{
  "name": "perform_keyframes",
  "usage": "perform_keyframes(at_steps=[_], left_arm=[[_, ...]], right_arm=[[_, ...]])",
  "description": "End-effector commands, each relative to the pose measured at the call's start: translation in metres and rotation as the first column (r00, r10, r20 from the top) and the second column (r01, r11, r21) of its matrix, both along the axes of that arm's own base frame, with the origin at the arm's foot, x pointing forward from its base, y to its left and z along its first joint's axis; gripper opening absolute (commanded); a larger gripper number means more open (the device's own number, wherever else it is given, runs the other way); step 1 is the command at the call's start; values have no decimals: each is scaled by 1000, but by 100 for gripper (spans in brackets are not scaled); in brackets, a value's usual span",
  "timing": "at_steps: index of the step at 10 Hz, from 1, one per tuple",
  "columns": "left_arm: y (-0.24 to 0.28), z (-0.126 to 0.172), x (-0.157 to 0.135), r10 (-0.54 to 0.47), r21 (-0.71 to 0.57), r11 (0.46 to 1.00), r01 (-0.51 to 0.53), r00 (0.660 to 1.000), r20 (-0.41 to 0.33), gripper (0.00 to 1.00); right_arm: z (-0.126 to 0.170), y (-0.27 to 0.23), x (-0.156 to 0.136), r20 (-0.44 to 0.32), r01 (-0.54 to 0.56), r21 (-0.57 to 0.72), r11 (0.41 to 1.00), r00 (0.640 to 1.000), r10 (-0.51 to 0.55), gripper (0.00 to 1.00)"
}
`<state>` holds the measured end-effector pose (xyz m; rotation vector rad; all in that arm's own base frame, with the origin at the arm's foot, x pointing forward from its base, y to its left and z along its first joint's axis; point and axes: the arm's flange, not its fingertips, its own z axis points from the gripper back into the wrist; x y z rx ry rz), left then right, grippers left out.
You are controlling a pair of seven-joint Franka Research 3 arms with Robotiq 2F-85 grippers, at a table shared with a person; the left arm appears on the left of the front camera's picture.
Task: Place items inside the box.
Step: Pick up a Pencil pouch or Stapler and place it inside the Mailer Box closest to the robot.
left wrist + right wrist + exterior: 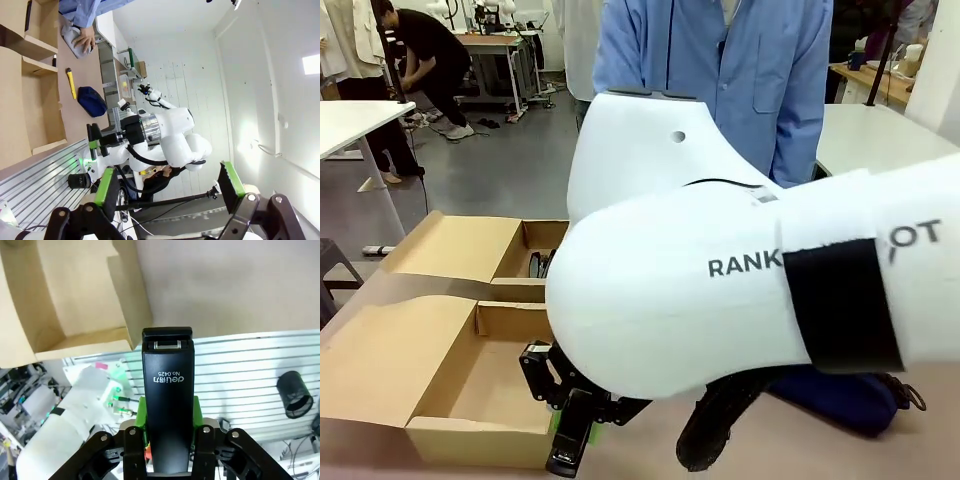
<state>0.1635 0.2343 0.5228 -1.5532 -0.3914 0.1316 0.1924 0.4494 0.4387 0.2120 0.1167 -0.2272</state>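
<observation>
White casing of the right arm [720, 290] crowds the front view; beneath it the right gripper [568, 420] hangs at the near corner of the box [430, 350], not yet over its opening. From the left wrist, the left gripper [169, 197] stands spread and empty, parked aloft (out of the way, I'd say). Right wrist: jaws clamp the black stapler [167, 375] lengthwise, nose toward the cardboard, presumably for sliding in.

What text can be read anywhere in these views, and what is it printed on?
"deli得力" and "No.0425": upside down on the black stapler, right wrist view.
"RANK" then "OT": on the right arm's white casing, a black strap covering the letters between.
Nothing else is legible; any print on the navy pouch is too small.
</observation>
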Motion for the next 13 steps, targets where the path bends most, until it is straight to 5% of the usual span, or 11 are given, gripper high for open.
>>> perform_keyframes(at_steps=[1, 4, 8, 13], left_arm=[[1, 2, 0, 1, -8, 1000, -1, 1000, 24, 100], [1, 2, 0, 1, -8, 1000, -1, 1000, 24, 100], [1, 2, 0, 1, -8, 1000, -1, 1000, 24, 100], [1, 2, 0, 1, -8, 1000, -1, 1000, 24, 100]], right_arm=[[8, 21, -3, 99, -9, 22, 1000, 995, 7, 37], [10, 86, 41, 210, -71, 65, 995, 976, 56, 37], [-26, 151, 79, 296, -135, -7, 991, 946, 131, 37], [-80, 169, 105, 208, -125, -47, 991, 969, 132, 37]])
